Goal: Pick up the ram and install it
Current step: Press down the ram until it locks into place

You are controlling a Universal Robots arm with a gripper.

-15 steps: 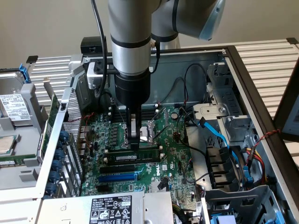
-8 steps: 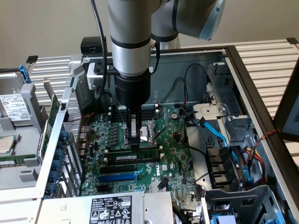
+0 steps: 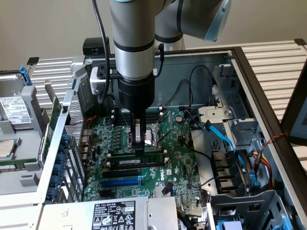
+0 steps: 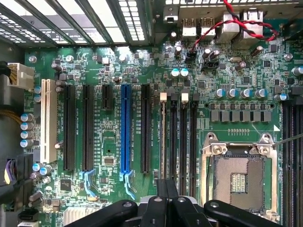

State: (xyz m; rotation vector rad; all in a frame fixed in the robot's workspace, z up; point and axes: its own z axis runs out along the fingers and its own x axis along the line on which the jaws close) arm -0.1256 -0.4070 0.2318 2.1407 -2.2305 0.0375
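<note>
The gripper (image 3: 138, 146), fingers fully closed, stands directly over the ram (image 3: 139, 161), whose long axis runs along the black memory slots (image 3: 122, 171) beneath it.

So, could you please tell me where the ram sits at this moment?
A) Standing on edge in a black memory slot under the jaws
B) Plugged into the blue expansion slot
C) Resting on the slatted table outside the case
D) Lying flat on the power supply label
A: the ram stands on edge in a black slot on the motherboard, directly below the shut jaws, apart from the blue expansion slot.
</note>
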